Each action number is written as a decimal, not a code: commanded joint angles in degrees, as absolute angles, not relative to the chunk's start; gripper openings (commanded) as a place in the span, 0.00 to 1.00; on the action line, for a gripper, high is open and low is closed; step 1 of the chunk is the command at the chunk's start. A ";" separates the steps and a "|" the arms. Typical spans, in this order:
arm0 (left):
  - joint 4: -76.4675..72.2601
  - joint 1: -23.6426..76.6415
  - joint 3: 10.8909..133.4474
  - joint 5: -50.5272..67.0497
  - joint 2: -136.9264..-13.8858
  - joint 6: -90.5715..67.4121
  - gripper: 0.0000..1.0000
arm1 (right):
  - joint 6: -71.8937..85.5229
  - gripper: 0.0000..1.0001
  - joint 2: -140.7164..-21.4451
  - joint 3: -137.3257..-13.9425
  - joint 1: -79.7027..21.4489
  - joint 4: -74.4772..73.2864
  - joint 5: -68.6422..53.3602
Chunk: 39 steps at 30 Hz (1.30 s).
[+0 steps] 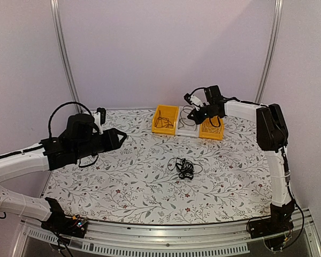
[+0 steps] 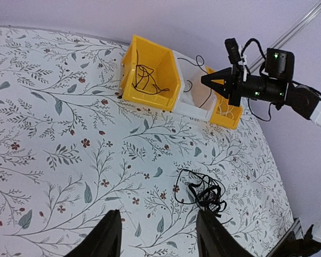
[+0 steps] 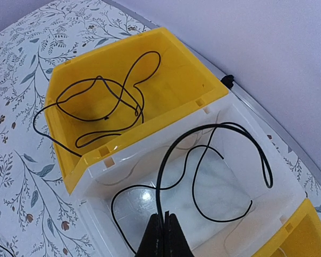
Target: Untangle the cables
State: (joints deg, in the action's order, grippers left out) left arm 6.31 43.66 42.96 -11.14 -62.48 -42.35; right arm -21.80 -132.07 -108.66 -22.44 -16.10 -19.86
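Progress is partial: we have one strand [image 3: 98, 78] binned at twelve o'clock, right pincer [image 3: 164, 216] clamping a second strand [image 3: 224, 125], left pincer [image 2: 158, 231] open, clump [image 1: 184, 167] knotted.

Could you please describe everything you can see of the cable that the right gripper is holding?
The cable is a thin, black, flexible wire. The right gripper, shut, pinches it; from there it rises and curls in loose open loops over the white bin. Whether it touches the bin's floor is unclear.
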 commanded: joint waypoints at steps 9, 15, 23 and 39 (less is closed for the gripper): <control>5.51 43.00 42.01 -10.99 -63.74 -43.08 0.51 | -24.38 0.00 -138.16 -110.66 -23.30 -19.82 -17.54; 4.22 42.98 41.97 -10.71 -64.46 -42.90 0.51 | -31.33 0.00 -140.70 -115.29 -27.05 -25.40 -5.09; 1.37 42.89 40.93 -10.58 -65.42 -41.50 0.51 | -34.12 0.00 -142.22 -117.67 -28.92 -31.13 2.51; -2.22 42.71 40.46 -8.96 -67.53 -40.44 0.51 | -37.06 0.37 -128.33 -109.24 -29.18 -37.55 0.62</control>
